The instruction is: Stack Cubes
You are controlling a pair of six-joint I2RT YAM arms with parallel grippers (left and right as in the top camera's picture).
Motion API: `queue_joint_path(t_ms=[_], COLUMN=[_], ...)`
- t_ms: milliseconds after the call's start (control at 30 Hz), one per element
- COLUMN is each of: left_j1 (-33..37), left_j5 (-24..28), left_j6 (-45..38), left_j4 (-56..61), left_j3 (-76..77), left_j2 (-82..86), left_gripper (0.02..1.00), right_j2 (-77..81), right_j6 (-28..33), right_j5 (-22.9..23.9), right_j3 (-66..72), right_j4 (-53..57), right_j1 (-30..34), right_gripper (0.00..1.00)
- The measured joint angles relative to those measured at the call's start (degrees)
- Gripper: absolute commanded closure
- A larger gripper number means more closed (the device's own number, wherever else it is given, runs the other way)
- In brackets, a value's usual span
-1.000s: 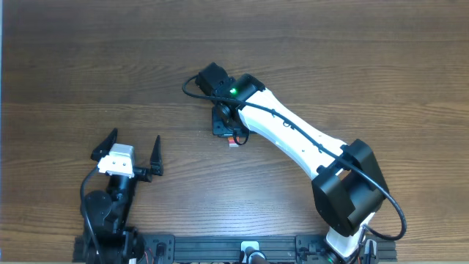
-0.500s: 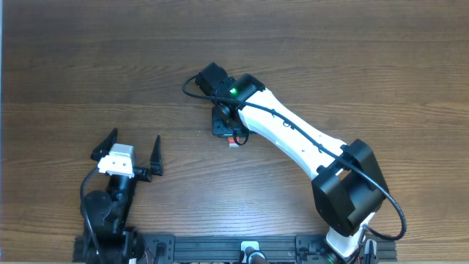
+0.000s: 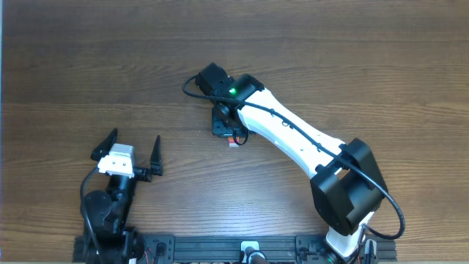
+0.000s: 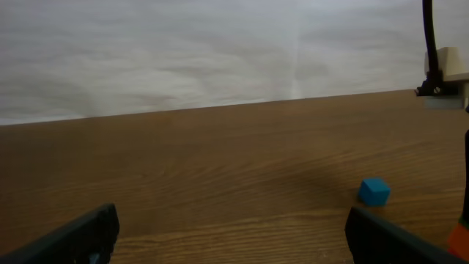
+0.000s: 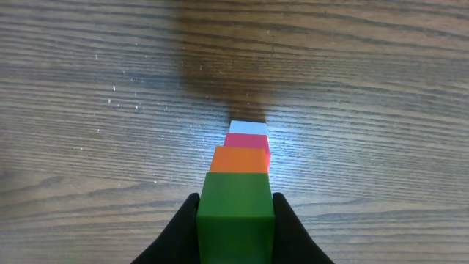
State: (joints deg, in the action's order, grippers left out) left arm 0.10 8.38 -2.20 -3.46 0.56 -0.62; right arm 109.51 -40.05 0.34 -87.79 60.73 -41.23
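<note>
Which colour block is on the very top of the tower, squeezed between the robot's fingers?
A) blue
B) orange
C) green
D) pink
C: in the right wrist view, the right gripper has a finger on each side of the green cube, which sits on top of the orange cube.

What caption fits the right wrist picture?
Right gripper clasps the green cube atop an orange cube, pink cube and white cube.
</note>
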Motion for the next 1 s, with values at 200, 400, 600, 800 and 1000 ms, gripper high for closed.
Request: queue_joint_path(t_ms=[200, 400, 600, 800, 1000], left_j1=[0.00, 0.00, 0.00, 0.00, 0.00], left_j5=[0.00, 0.02, 0.02, 0.00, 0.00], left_j6=[0.00, 0.00, 0.00, 0.00, 0.00], left_j4=[0.00, 0.00, 0.00, 0.00, -0.02], left_j3=[0.00, 0.00, 0.00, 0.00, 0.00], left_j2=[0.00, 0.00, 0.00, 0.00, 0.00], left_gripper=[0.020, 0.020, 0.018, 0.018, 0.018], right_j2=[0.61, 0.61, 0.61, 1.05, 1.36], right_j6=[-0.28, -0.24, -0.20, -0.13, 1.16], right_j5=[0.00, 0.02, 0.00, 0.72, 2.29], right_j3=[0.13, 0.17, 0.17, -2.12, -11.93], right_j4=[0.02, 0.02, -0.09, 4.42, 9.05], right_j1=[0.00, 0.00, 0.00, 0.00, 0.11], right_gripper=[0.268, 0.007, 0.007, 0.007, 0.009])
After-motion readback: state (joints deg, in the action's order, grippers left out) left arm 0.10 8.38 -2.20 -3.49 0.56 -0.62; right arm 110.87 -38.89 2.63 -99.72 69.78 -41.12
